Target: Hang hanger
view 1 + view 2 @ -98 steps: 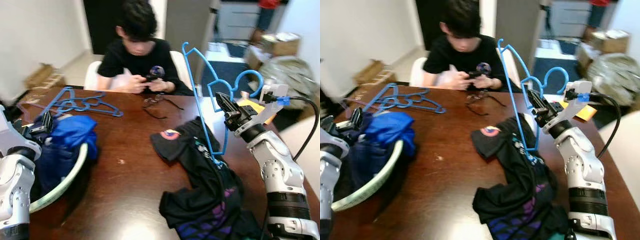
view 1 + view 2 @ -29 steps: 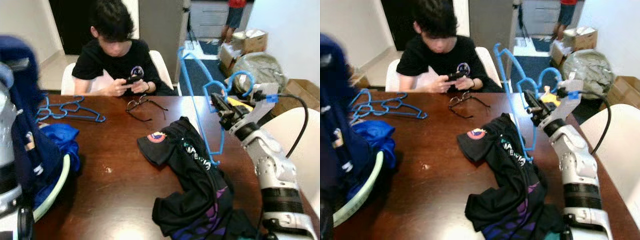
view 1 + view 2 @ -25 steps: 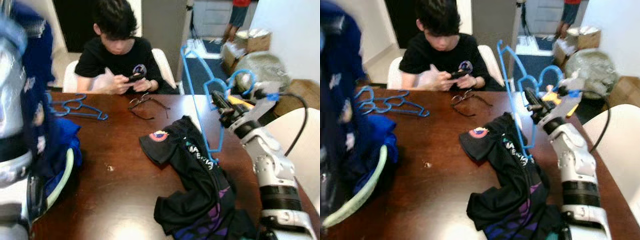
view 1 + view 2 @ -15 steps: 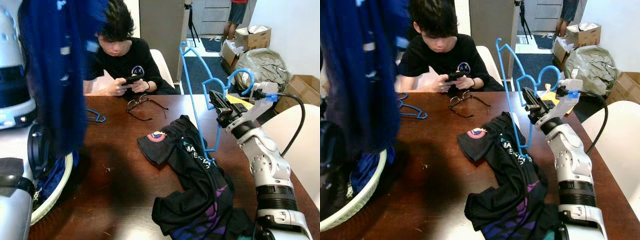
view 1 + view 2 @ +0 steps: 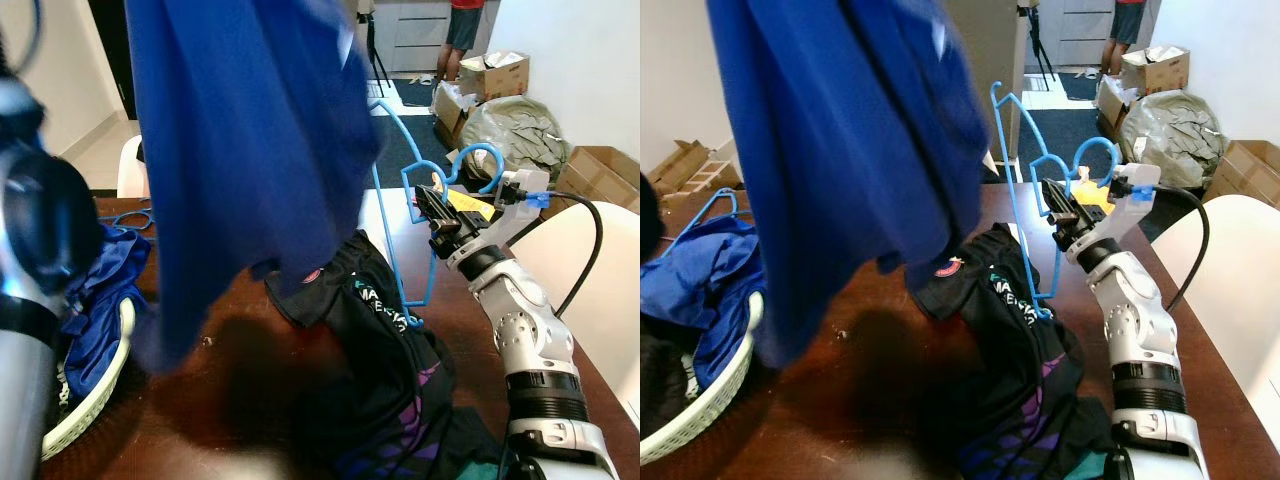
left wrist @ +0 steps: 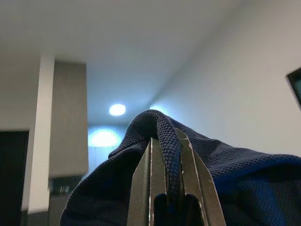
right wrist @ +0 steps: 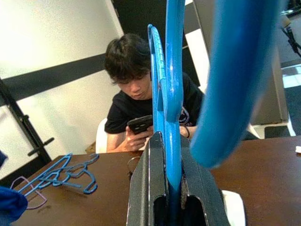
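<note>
Moved: up from the basket (image 5: 700,425) at 9 o'clock, blue shirt (image 5: 250,150) now hanging high over the desk (image 5: 240,400), covering the seated person; right arm and hanger about where they were half a second ago.
Left tool (image 6: 165,188): pinched shut on a fold of the blue shirt's knit fabric, raised toward the ceiling so the cloth drapes free and opens out for the hanger.
Right tool (image 7: 168,188): closed on the blue hanger (image 5: 400,190) near its hook, at 3 o'clock of the desk.
Hanger hold: upright, lower corner down at the black shirt (image 5: 390,380), hook curling toward 2 o'clock; likely kept vertical and ready to slip into the lifted garment.
Hanger look: thin light-blue plastic, triangular frame, notched shoulders, open rounded hook.
Elsewhere: spare blue hangers (image 7: 66,172) lying flat at 11 o'clock; more blue clothing heaped in the basket.
Step judged: garment and hanger not yet joined.
</note>
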`<state>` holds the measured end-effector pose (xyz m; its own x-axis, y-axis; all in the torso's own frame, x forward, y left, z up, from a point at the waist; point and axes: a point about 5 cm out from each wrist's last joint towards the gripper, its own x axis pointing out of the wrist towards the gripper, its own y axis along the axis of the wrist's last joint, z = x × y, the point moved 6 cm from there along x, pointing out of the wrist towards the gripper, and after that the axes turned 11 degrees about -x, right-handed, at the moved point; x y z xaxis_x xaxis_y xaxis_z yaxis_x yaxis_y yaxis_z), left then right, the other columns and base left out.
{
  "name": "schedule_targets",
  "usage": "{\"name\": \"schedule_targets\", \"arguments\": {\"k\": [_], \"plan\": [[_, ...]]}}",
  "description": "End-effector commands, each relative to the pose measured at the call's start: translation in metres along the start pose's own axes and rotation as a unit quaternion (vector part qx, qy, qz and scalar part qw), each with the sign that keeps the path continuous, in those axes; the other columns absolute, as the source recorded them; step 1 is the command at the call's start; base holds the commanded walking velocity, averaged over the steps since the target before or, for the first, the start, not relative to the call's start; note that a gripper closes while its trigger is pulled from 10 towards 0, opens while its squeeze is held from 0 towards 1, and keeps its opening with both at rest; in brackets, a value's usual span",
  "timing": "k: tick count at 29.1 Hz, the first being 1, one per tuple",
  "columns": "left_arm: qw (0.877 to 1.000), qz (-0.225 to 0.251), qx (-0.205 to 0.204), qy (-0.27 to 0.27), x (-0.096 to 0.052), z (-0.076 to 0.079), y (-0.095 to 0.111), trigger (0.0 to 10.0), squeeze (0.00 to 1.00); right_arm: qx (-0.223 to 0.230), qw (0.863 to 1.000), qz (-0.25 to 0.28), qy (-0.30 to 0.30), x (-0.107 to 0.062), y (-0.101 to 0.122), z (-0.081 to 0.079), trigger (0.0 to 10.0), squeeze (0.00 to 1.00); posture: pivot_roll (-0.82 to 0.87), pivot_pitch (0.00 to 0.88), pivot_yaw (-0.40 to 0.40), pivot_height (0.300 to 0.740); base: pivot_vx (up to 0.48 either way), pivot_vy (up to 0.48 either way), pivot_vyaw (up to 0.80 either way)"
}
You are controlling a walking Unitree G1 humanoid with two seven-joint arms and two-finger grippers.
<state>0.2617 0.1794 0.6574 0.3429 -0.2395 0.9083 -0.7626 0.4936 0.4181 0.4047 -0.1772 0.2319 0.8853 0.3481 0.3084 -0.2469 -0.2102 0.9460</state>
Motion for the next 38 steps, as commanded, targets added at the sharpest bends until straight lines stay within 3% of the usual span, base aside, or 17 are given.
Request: {"name": "schedule_targets", "arguments": {"k": [1,8,10,13,14,15,16,17,19,21,23,24,29,35,37,38], "plan": [[1.0,0.005,-0.001,-0.002,0.0,-0.003,0.008,10.0,0.0,0.006,1.0,0.01,0.002,0.003,0.002,-0.003,10.0,0.0,0.14,0.0,0.033,0.735,0.0,0.0,0.0],[0.998,-0.047,-0.039,0.007,-0.01,-0.009,-0.029,10.0,0.0,-0.001,1.0,-0.004,-0.008,0.001,-0.005,-0.002,10.0,0.0,0.13,0.0,0.037,0.735,0.0,0.0,0.0],[0.996,-0.081,-0.047,0.007,-0.027,-0.014,-0.05,10.0,0.0,-0.01,1.0,-0.013,-0.017,-0.002,-0.007,0.003,10.0,0.0,0.12,0.0,0.045,0.735,0.0,0.0,0.0],[0.993,-0.111,-0.047,0.005,-0.044,-0.022,-0.064,10.0,0.0,-0.019,0.999,-0.023,-0.025,-0.005,-0.009,0.009,10.0,0.0,0.12,0.0,0.045,0.735,0.0,0.0,0.0],[0.988,-0.143,-0.06,0.0,-0.057,-0.022,-0.079,10.0,0.0,-0.022,0.999,-0.028,-0.026,-0.006,-0.011,0.01,10.0,0.0,0.13,0.0,0.043,0.735,0.0,0.0,0.0],[0.988,-0.143,-0.06,0.0,-0.057,-0.022,-0.079,10.0,0.0,-0.022,0.999,-0.028,-0.026,-0.006,-0.011,0.01,10.0,0.0,0.13,0.0,0.043,0.735,0.0,0.0,0.0],[0.982,-0.178,-0.069,-0.005,-0.072,-0.02,-0.096,10.0,0.0,-0.025,0.999,-0.034,-0.027,-0.006,-0.013,0.011,10.0,0.0,0.12,0.0,0.041,0.735,0.0,0.0,0.0],[0.982,-0.178,-0.069,-0.005,-0.072,-0.02,-0.096,10.0,0.0,-0.025,0.999,-0.034,-0.027,-0.006,-0.013,0.011,10.0,0.0,0.12,0.0,0.041,0.735,0.0,0.0,0.0],[0.959,-0.269,-0.087,-0.029,-0.114,-0.007,-0.141,10.0,0.0,-0.029,0.998,-0.042,-0.027,-0.006,-0.016,0.01,10.0,0.0,0.12,0.0,0.041,0.735,0.0,0.0,0.0],[0.959,-0.269,-0.087,-0.029,-0.114,-0.007,-0.141,10.0,0.0,-0.029,0.998,-0.042,-0.027,-0.006,-0.016,0.01,10.0,0.0,0.12,0.0,0.041,0.735,0.0,0.0,0.0],[0.931,-0.345,-0.112,-0.042,-0.165,0.012,-0.183,10.0,0.0,-0.031,0.998,-0.051,-0.025,-0.007,-0.02,0.009,10.0,0.0,0.12,0.0,0.036,0.735,0.0,0.0,0.0],[0.923,-0.362,-0.123,-0.043,-0.181,0.019,-0.192,10.0,0.0,-0.032,0.998,-0.054,-0.025,-0.008,-0.022,0.009,10.0,0.0,0.13,0.0,0.031,0.735,0.0,0.0,0.0],[0.92,-0.362,-0.145,-0.045,-0.197,0.029,-0.191,10.0,0.0,-0.034,0.997,-0.059,-0.026,-0.009,-0.023,0.011,10.0,0.0,0.14,0.0,0.028,0.735,0.0,0.0,0.0],[0.925,-0.332,-0.175,-0.053,-0.195,0.042,-0.178,10.0,0.0,-0.035,0.998,-0.054,-0.029,-0.008,-0.019,0.017,10.0,0.0,0.15,0.0,0.027,0.735,0.0,0.0,0.0],[0.928,-0.296,-0.221,-0.051,-0.188,0.058,-0.174,10.0,0.0,-0.042,0.997,-0.053,-0.045,-0.01,-0.014,0.029,10.0,0.0,0.14,0.0,0.027,0.735,0.0,0.0,0.0],[0.928,-0.296,-0.221,-0.051,-0.188,0.058,-0.174,10.0,0.0,-0.042,0.997,-0.053,-0.045,-0.01,-0.014,0.029,10.0,0.0,0.14,0.0,0.027,0.735,0.0,0.0,0.0]]}}
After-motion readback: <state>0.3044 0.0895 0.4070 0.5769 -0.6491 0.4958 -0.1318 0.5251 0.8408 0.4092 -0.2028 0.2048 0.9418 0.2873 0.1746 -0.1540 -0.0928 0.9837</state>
